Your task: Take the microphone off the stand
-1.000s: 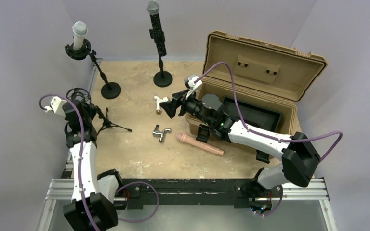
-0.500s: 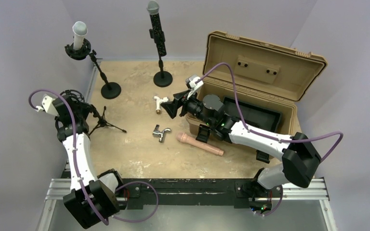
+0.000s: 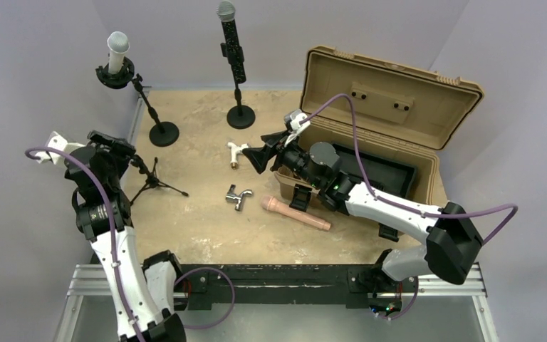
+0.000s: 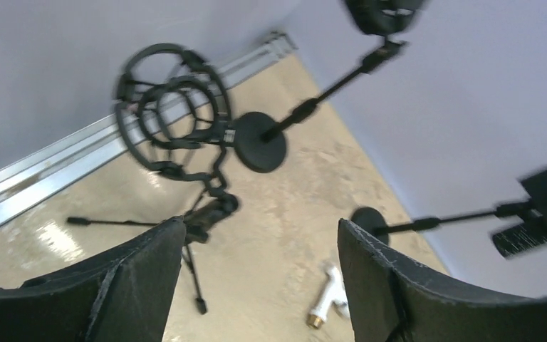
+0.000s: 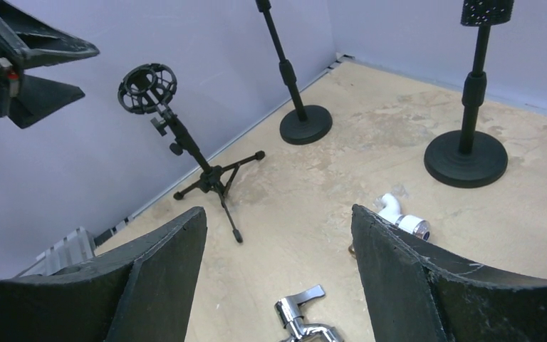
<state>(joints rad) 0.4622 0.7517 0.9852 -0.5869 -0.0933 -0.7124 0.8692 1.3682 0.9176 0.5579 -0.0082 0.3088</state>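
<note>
- Our left gripper hangs with its fingers spread wide and nothing between them.
- It sits above the tripod stand near the left wall. The shock mount at the top of that stand lies just ahead of the fingertips, apart from them.
- Through the rings of the shock mount we see only the floor, the wall and the wall rail.
- Our right gripper is also spread wide and holds nothing. It hovers over the table by the left front corner of the tan case, pointing toward the left side.
- The pink microphone lies flat on the table just in front of the case, well apart from every stand and touched by neither gripper.
- A white-headed microphone stands upright in a mount on a round-base stand at the back left.
- A black microphone stands upright on a second round-base stand at the back middle.
- A white pipe fitting lies on the table near our right gripper, and a chrome fitting lies between it and the pink microphone.
- The case lid stands open, with a black tray inside.
</note>
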